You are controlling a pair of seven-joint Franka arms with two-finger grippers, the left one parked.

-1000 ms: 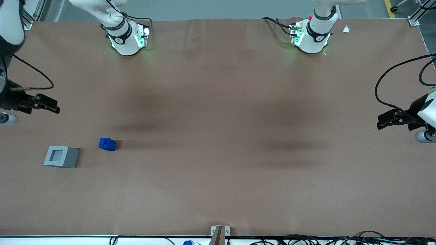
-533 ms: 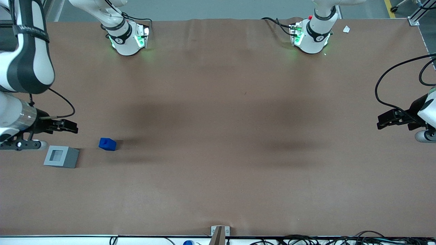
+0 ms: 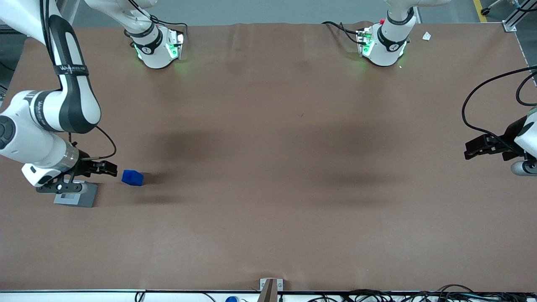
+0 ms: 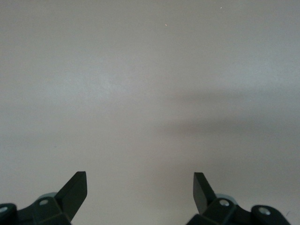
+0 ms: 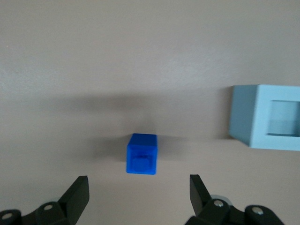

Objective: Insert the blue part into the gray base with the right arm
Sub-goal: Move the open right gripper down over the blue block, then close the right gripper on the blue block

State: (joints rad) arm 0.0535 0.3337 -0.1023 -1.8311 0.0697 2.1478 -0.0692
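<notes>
The blue part lies on the brown table, its square stub facing my wrist camera. The gray base sits beside it toward the working arm's end, partly covered by my wrist in the front view; its square recess shows in the right wrist view. My right gripper hovers just short of the blue part, open wide, with nothing between its fingers. The blue part is apart from both fingertips.
The brown mat covers the whole table. Two arm bases stand at the table's edge farthest from the front camera. A small bracket sits at the nearest edge, with cables along it.
My right arm has swung in from the table's end and come down over the gray base, bringing the gripper up close to the blue part. Neither object has moved.
</notes>
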